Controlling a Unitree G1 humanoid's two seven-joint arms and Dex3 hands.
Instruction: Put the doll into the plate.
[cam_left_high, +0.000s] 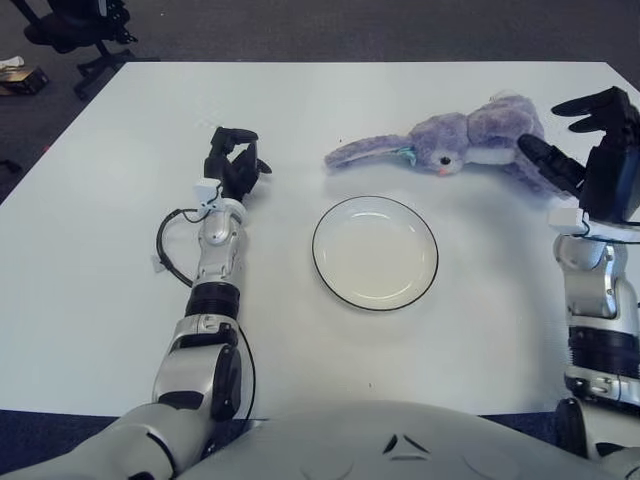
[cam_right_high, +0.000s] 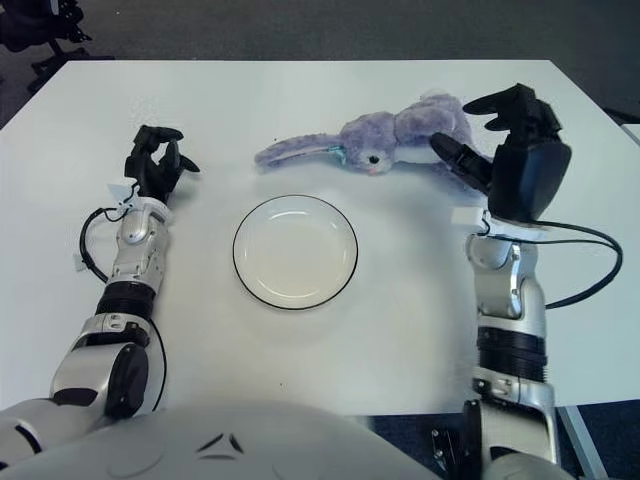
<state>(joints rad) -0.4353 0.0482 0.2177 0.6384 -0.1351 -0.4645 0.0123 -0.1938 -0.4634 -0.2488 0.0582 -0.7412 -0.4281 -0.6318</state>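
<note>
white tabletop (cam_left_high: 100, 300) fills the frame, dark carpet beyond its far edge and an office chair (cam_left_high: 70, 25) poking in at the upper left corner. nearest us, at centre frame, sits the white plate (cam_left_high: 375, 253) with its thin dark rim, nothing on it. left of the plate, the left robot hand (cam_left_high: 232, 168) shows at mid-left, fingers curled in narrow and holding nothing, a black cable (cam_left_high: 165, 250) looping beside its forearm. over on the right edge, the right robot hand (cam_right_high: 508, 135) is up at the doll's rear end, fingers partly open, one fingertip near the plush body, nothing gripped. further back, the purple bunny doll (cam_left_high: 450, 140) lies on its side just above the plate in the upper right, long ears stretched toward frame centre, clear of the rim.
</note>
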